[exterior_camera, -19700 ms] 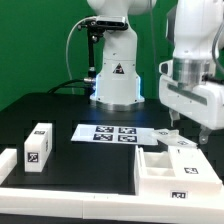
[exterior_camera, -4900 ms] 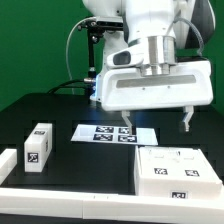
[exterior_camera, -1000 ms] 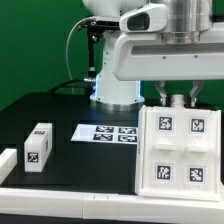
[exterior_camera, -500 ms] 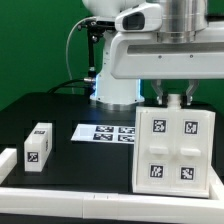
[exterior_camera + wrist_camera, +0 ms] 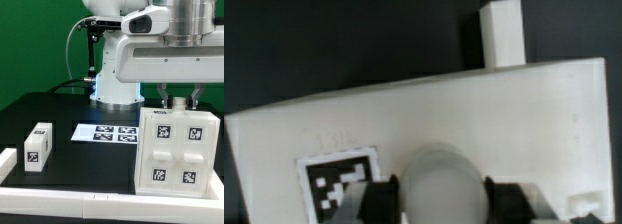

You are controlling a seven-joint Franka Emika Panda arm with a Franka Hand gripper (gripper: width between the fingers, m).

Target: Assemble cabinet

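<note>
The cabinet (image 5: 178,150) stands on edge at the exterior view's right, just behind the low white rail (image 5: 70,190). Its broad face is toward the camera and leans slightly off vertical. The tool (image 5: 177,103) is closed on the small knob at the cabinet's top, one finger on each side of the knob. In the wrist view the white knob sits between the dark fingers (image 5: 384,198). The rail hides whether the lower edge rests on the table (image 5: 60,112).

Hazards from this state:
- The grip is narrow and set at the top of a large body. The cabinet may swing or pivot about the fingers if moved quickly.
- Smooth plastic may slip in the grip, dropping the body onto the rail.
- If released while leaning, the cabinet is likely to topple.

Appearance: a white plastic box-like body, much larger than any other part. The visible face carries four square black-and-white tags, two on each of two side-by-side panels.

Surroundings: the marker board (image 5: 107,133) lies flat near the cabinet, toward the exterior view's left. A small white tagged block (image 5: 38,146) stands well apart, further to that side.
</note>
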